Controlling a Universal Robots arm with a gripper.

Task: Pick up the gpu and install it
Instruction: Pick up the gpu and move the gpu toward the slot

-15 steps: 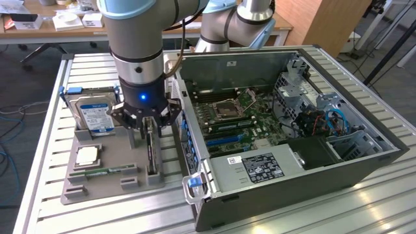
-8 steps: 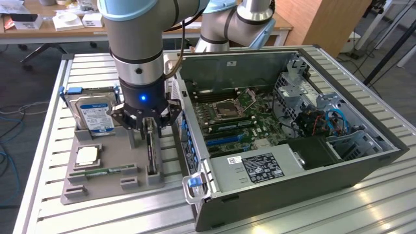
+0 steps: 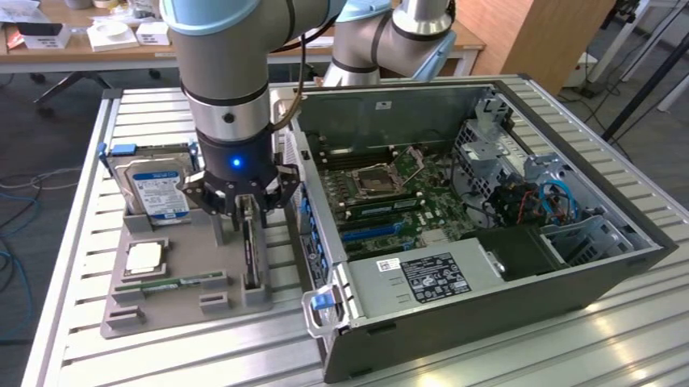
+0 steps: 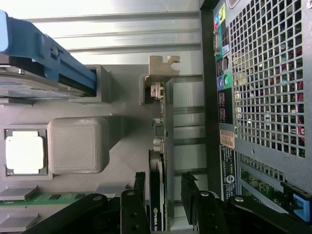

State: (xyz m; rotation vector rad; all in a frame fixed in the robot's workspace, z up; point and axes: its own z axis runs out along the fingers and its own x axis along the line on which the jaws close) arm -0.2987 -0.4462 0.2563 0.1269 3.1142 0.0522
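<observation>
Gpu [image 4: 166,146]: thin flat card (metal bracket [image 4: 161,67]).

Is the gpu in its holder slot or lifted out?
In: the gpu stands on edge in the grey holder, open end effector straddling it.

arm [image 3: 221,72]: last link near vertical in ext. view, tool end pointing straight down; grey tube w/ pale blue joint cap at its upper end; rear link [image 3: 372,36] w/ silver joint behind it, toward the exterior view's right. wrist [image 3: 234,141]: silver band, then black flange w/ blue light lit. gripper [image 3: 245,211]: black, 2-finger, linkage arms splayed out to both sides; jaws apart, part open. Wrist view: gripper [image 4: 164,184] seen along its own axis; fingers [image 4: 139,187] roughly parallel, one each side of the gpu [image 4: 168,122] edge; gap visible betw. card and one finger; not clamped on it.
</observation>
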